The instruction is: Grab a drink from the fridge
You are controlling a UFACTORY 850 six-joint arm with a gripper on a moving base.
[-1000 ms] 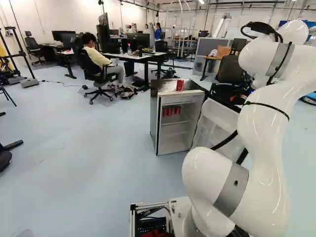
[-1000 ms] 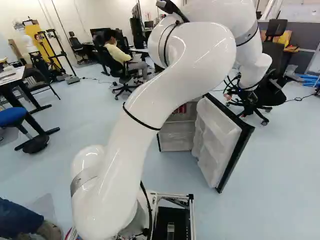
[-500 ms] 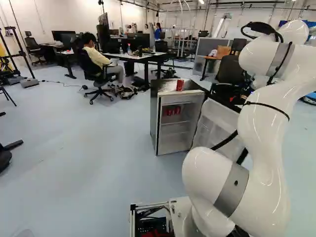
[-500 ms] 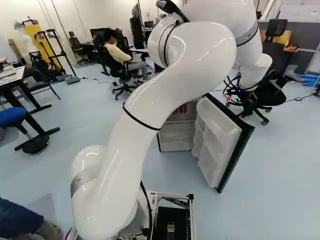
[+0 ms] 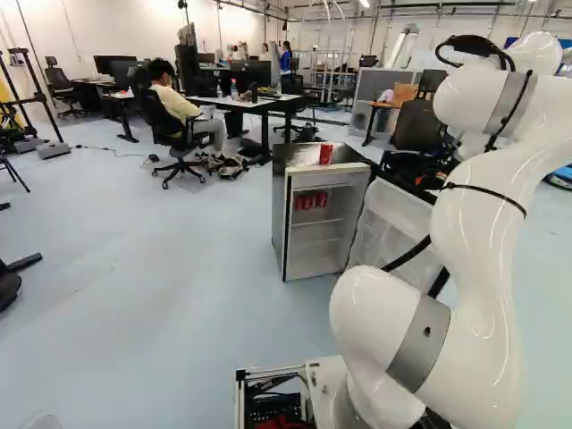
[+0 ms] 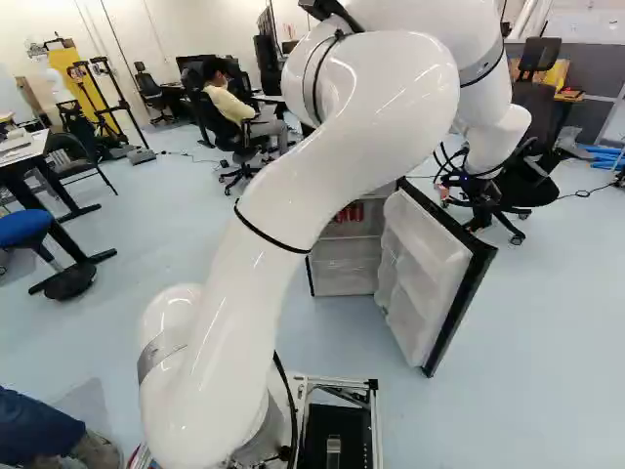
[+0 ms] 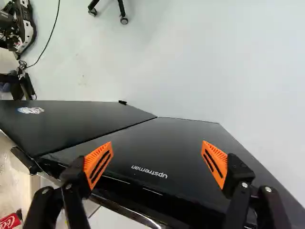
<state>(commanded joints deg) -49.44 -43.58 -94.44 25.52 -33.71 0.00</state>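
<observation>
In the left base view, you have 3 red metal cans [image 5: 311, 200] on an upper shelf inside the open black-and-white fridge [image 5: 313, 241]. Their long axis runs upright. Another red can [image 5: 325, 154] stands on the fridge's top (outside the cavity, so probably not your drink). The white inner side of the door [image 5: 393, 223] opens toward the side where your white arm [image 5: 483, 223] rises.

In the right base view, your arm partly covers the fridge opening, with red cans showing on the shelf just beside it. Your wrist reaches past the door, toward its outer side. So I judge the shelved cans to be across the door from your jaws, with no straight line in from here.

In the wrist view, your black gripper [image 7: 157, 160] has its jaws spread wide, the orange pads [image 7: 98, 164] well apart and nothing pinched. Ahead lie glossy black panels [image 7: 162, 148], likely the door's outer face; whether the tips touch them, you can't tell. 1 red can [image 7: 9, 221] shows at the border, off to the side of the gap; which can it is, you can't tell. Your next move probably needs to bring the jaws back around the door's free edge, then level them at the cans, 1 pad on each side.
</observation>
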